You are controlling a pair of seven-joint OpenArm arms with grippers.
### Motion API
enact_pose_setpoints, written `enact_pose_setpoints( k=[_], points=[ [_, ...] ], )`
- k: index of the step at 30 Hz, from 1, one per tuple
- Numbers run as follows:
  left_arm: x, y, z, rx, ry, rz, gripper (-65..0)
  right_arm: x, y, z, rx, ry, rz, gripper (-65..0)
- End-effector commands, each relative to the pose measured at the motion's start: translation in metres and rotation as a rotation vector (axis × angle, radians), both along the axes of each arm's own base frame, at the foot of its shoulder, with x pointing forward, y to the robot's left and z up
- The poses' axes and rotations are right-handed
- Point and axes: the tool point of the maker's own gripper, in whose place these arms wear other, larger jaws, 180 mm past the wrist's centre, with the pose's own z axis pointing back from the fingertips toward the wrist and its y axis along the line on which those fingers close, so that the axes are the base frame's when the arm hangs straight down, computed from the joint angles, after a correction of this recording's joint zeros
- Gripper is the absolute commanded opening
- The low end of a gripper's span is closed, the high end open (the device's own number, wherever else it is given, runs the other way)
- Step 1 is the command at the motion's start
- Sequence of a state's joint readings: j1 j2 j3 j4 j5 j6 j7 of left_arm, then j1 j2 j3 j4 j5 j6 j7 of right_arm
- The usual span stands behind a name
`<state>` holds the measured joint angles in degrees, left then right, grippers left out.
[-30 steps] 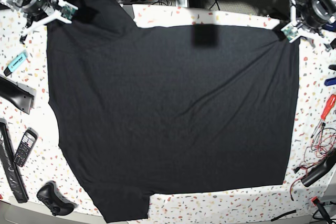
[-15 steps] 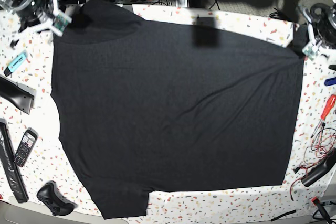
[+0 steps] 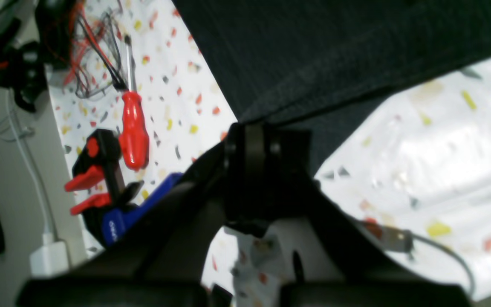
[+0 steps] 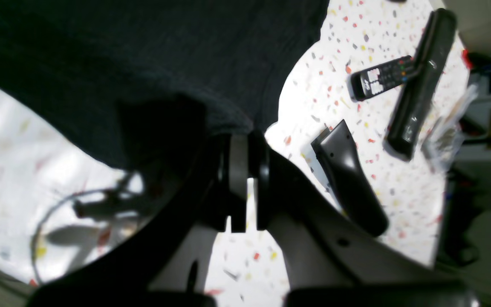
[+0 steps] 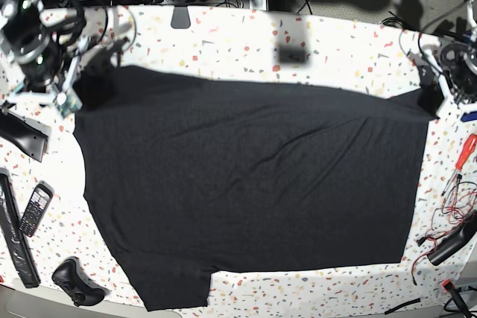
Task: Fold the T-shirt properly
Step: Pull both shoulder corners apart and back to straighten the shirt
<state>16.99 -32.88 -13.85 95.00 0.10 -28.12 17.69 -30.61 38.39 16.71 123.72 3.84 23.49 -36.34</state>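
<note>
Gripping far-edge corners, the left gripper (image 3: 249, 128) and right gripper (image 4: 242, 140) were clamped on the limp, light T-shirt (image 5: 246, 184); corners suited holding.

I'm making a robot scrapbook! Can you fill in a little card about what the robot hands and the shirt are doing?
Shirt: black T-shirt, spread on the speckled table
Left hand: shut on the T-shirt's edge
Right hand: shut on the T-shirt's edge
Far edge: lifted and pulled toward the near side
Nearby: red screwdriver, phone
</note>
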Motion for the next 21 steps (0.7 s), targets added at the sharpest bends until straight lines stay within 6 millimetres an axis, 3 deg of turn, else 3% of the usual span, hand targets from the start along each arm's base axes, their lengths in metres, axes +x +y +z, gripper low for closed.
enact_pose_setpoints(
  k=[1, 9, 16, 21],
  points=[
    [0.01, 0.001, 0.012, 0.002, -0.043, -0.012, -65.0, 0.01, -0.003, 0.009, 0.0, -0.04, 0.003, -65.0],
    [0.03, -0.027, -0.004, -0.029, -0.017, -0.073, -65.0, 0.041, -0.025, -0.026, 0.022, 0.019, -0.066, -65.0],
    [0.06, -0.023, -0.017, -0.077, -0.017, -0.001, -65.0, 0.074, -0.05, -0.036, 0.048, 0.013, -0.158, -65.0],
    [0.073, -0.013, -0.028, -0.088, -0.009, 0.03, -65.0, 0.085, -0.067, -0.04, 0.062, 0.017, -0.21, -65.0]
  ],
)
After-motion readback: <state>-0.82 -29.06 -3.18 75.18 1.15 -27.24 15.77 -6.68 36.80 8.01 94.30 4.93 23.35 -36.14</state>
